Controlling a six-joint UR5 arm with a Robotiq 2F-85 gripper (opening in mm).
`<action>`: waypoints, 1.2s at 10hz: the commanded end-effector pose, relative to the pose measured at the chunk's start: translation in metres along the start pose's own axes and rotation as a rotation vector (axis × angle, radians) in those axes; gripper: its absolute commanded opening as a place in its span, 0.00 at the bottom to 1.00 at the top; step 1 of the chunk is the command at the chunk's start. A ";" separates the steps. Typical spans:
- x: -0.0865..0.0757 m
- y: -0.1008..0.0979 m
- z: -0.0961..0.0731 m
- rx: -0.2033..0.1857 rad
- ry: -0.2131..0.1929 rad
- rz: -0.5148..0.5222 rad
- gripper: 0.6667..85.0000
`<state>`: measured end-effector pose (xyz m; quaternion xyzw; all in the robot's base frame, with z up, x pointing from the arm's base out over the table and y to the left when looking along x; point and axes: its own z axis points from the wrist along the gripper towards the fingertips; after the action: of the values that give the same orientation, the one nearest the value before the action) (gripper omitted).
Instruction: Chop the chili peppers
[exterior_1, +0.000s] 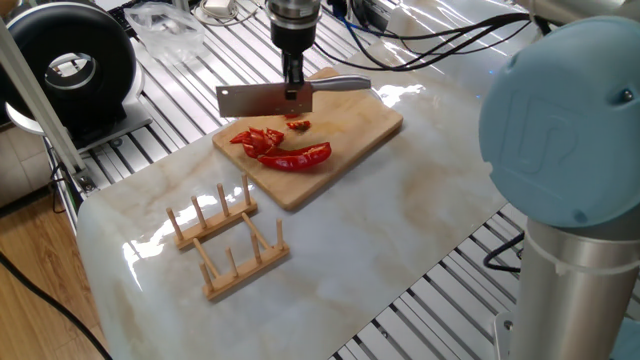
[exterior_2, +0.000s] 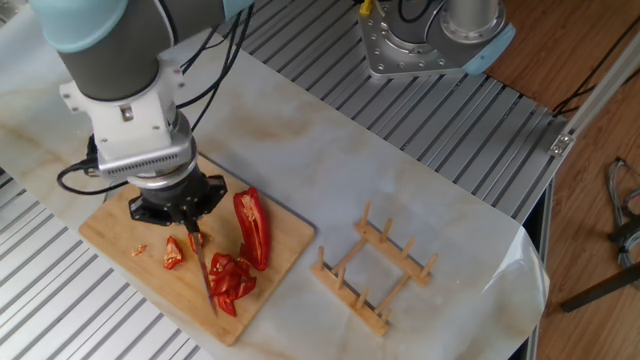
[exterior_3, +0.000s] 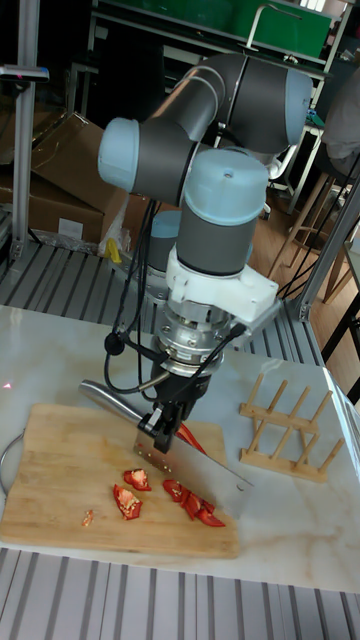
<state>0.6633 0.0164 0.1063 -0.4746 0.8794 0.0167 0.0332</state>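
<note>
One pincer clamps the cleaver blade-down above the chili peppers, poised to chop on the board

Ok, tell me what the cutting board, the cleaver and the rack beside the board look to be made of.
Cutting board: pale wood or bamboo, going by its tan grained face. Cleaver: blade and handle both grey and shiny, so probably steel. Rack: light unfinished-looking wood, slats with upright pegs. The tabletop under them looks like glossy marble, possibly only a printed sheet.
</note>
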 end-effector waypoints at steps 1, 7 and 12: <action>-0.015 -0.009 -0.001 0.025 -0.016 0.026 0.01; -0.033 -0.035 -0.002 0.113 -0.024 -0.012 0.01; -0.033 -0.040 0.020 0.090 -0.026 -0.014 0.01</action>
<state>0.7119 0.0218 0.0975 -0.4788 0.8751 -0.0249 0.0655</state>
